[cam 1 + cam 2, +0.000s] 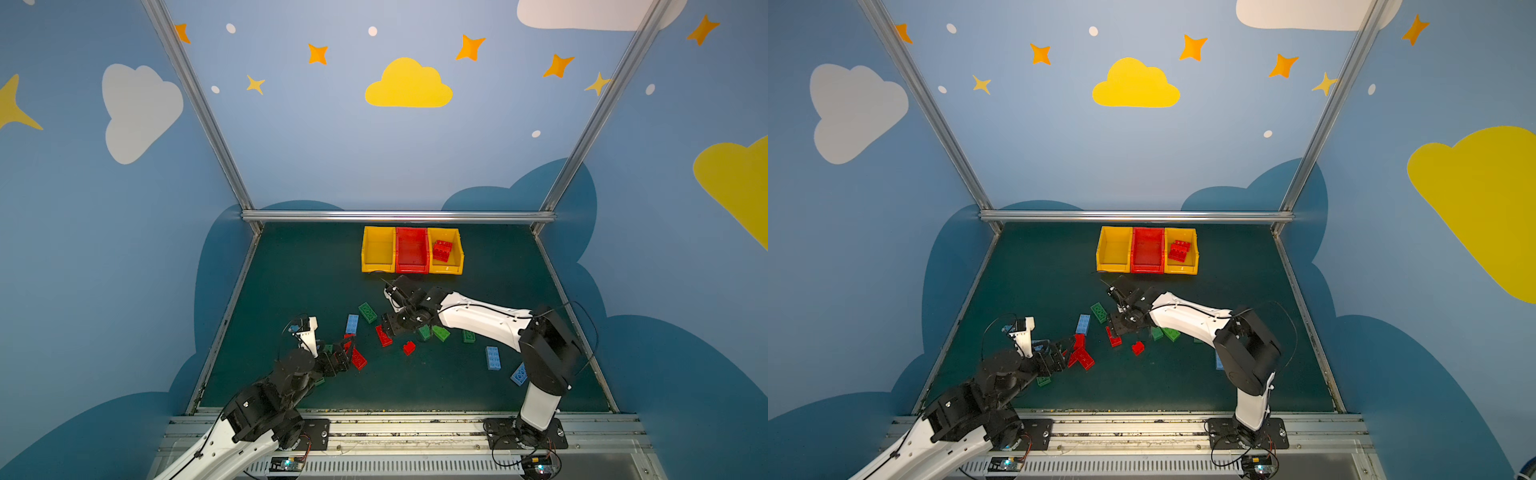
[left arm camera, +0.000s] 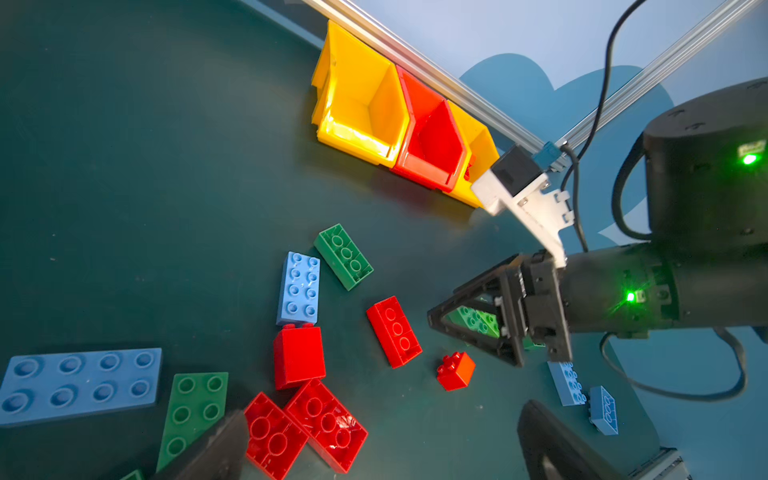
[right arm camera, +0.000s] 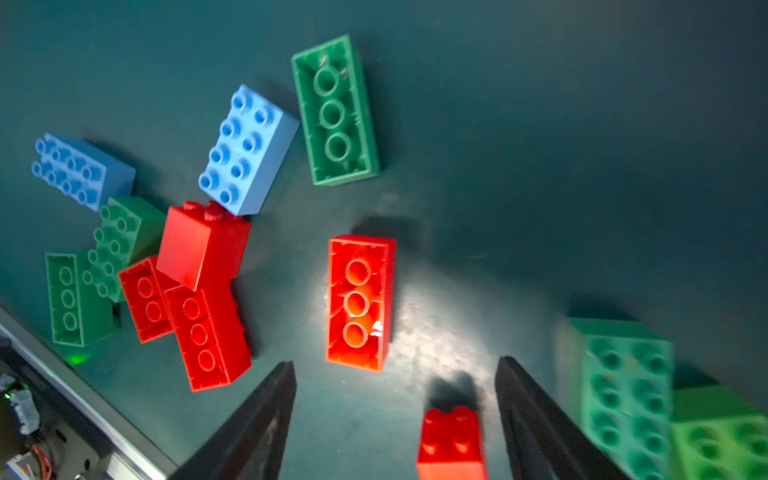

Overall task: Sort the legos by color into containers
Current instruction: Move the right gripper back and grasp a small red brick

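A robot test cell dressed like a playroom: blue walls [image 1: 332, 166] painted with clouds [image 1: 408, 85] and stars [image 1: 318, 54], an aluminium frame [image 1: 397, 216], and two arms [image 1: 478, 318] bolted to a rail [image 1: 415, 430] at a dark green table [image 1: 291, 270].

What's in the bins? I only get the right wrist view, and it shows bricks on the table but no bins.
Observer: Only red bricks, in the rightmost bin, a yellow one; the red bin and the left yellow bin look empty.
Operator: Where's the left end effector?
Observer: The left end effector is open, holds nothing, and is aimed at a red pile on the table.
Operator: Any bricks I'm missing?
Observer: Two blue bricks lie near the right arm, outside your view.
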You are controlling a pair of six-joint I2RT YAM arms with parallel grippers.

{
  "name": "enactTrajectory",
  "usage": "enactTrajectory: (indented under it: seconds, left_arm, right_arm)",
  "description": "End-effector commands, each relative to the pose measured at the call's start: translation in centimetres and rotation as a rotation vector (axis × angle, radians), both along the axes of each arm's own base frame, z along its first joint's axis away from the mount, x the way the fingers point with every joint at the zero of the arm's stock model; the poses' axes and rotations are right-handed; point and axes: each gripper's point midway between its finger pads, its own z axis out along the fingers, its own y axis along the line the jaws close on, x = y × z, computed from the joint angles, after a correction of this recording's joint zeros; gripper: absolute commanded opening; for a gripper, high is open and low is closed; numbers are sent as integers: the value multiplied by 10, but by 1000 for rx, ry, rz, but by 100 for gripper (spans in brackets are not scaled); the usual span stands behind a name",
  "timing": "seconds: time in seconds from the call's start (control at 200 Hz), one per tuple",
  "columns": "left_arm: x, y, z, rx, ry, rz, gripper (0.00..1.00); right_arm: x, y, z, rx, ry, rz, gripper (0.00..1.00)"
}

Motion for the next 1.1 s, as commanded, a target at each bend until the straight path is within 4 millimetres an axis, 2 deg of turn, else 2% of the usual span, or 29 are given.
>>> enactTrajectory:
  seconds: [0.0, 0.15, 0.405, 0.531, 0.551, 0.666, 0.771, 0.971, 1.096]
  left_arm:
    - [-2, 5, -13, 15, 34, 22, 100]
    - [-2, 6, -16, 18, 37, 25, 100]
    - [0, 8, -18, 34, 27, 36, 100]
    - [2, 7, -20, 41, 27, 39, 100]
    - [2, 7, -20, 42, 26, 40, 100]
    - [3, 8, -21, 51, 26, 44, 100]
    - [5, 7, -21, 56, 16, 47, 100]
    - [14, 2, -18, 51, -16, 52, 100]
    - [18, -5, -15, 58, -19, 36, 100]
  right_arm:
    - [-1, 10, -11, -15, 15, -8, 72]
    - [-10, 20, -27, -33, 46, 8, 71]
    - [-12, 21, -46, -80, 69, -2, 66]
    - [-11, 19, -49, -100, 70, -5, 54]
    - [-10, 19, -49, -103, 68, -6, 49]
    - [-7, 18, -44, -106, 56, 0, 33]
    - [-2, 17, -36, -108, 44, 2, 24]
    - [10, 6, -14, -85, 18, -19, 21]
    - [37, -15, 14, -73, -41, -62, 21]
